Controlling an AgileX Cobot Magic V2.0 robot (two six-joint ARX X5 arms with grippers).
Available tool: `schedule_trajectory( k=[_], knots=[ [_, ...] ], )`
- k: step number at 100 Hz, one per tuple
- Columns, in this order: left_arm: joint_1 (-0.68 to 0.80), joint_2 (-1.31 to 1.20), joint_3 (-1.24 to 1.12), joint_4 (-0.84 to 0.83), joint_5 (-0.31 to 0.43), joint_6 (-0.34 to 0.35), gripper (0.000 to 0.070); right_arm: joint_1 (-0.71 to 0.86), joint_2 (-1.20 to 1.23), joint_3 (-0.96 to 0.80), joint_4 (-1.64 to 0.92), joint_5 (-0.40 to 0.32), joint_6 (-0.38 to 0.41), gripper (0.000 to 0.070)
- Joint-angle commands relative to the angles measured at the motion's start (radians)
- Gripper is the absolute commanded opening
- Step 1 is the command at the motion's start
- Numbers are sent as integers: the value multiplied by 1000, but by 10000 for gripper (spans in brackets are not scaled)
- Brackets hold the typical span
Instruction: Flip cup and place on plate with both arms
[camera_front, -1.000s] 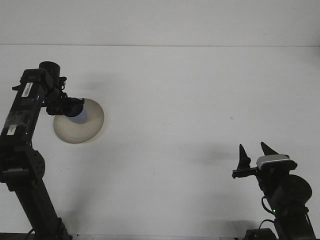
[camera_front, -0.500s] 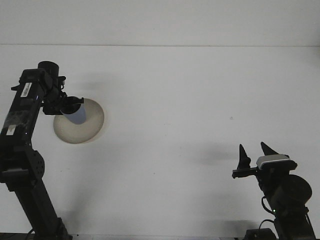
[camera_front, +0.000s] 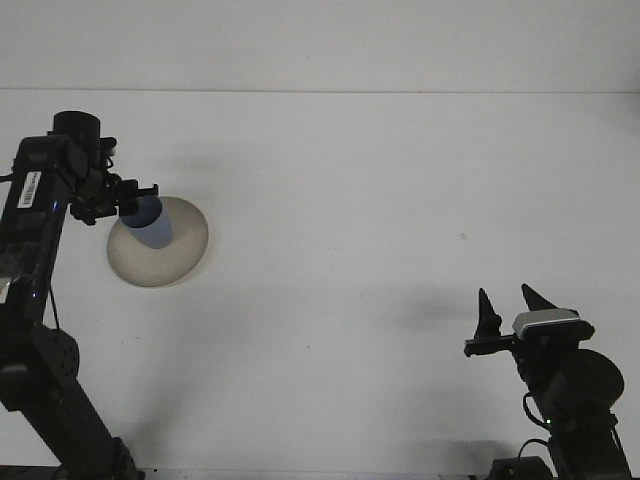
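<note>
A blue cup (camera_front: 153, 229) stands upright on the beige plate (camera_front: 175, 262) at the left of the white table. My left gripper (camera_front: 134, 202) is at the cup's upper left, open, with its fingers just above the rim. Part of the cup's top is hidden behind those fingers. At the lower right, far from the plate, my right gripper (camera_front: 505, 302) is open, points nearly level toward the back of the table and holds nothing.
The white table (camera_front: 360, 200) runs back to a pale wall. My left arm's dark links (camera_front: 40, 330) rise along the left edge, and the right arm's base (camera_front: 570, 400) fills the lower right corner.
My left arm has drawn back to the left and up a little, and its fingers have parted from the cup. The cup stays on the plate. The right arm has not moved.
</note>
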Motion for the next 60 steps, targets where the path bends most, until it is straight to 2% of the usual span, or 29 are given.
schedule_trajectory(
  k=[1,38,50,60],
  knots=[
    [5,-35,27,2,4,-5,191,1,2,8,10,0,2,467],
    [-31,-286,21,-1,5,-34,194,1,2,8,10,0,2,467],
    [-72,-369,-6,7,4,-41,268,1,2,8,10,0,2,467],
    [-117,-452,-66,43,4,-41,270,1,2,8,10,0,2,467]
  ],
)
